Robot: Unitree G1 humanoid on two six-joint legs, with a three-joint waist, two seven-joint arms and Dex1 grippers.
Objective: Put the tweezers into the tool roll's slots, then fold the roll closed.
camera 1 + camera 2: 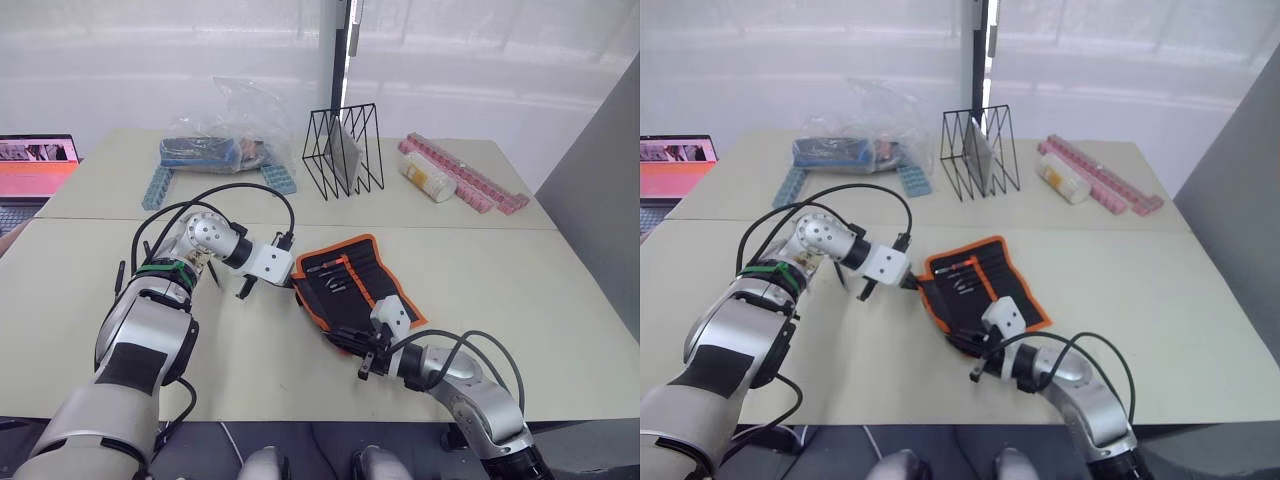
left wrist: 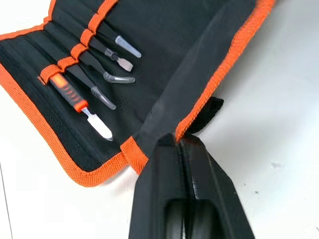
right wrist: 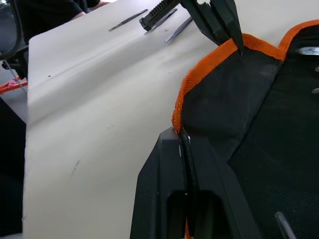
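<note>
Left wrist view: left gripper was clamped on the tool roll's orange edge; right gripper pinched its other edge.

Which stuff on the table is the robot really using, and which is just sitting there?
Using: tool roll, tweezers in its slots, left end effector, right end effector, both pinching the roll's edge.

Just lying about: wire rack, plastic bag, pink strips, laptop.

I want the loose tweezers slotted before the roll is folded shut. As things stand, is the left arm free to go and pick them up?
Probably not yet. The left gripper is shut on the tool roll's orange edge, so it would have to let go first. The loose tweezers lie on open table close beside it, with the left arm over them.
</note>
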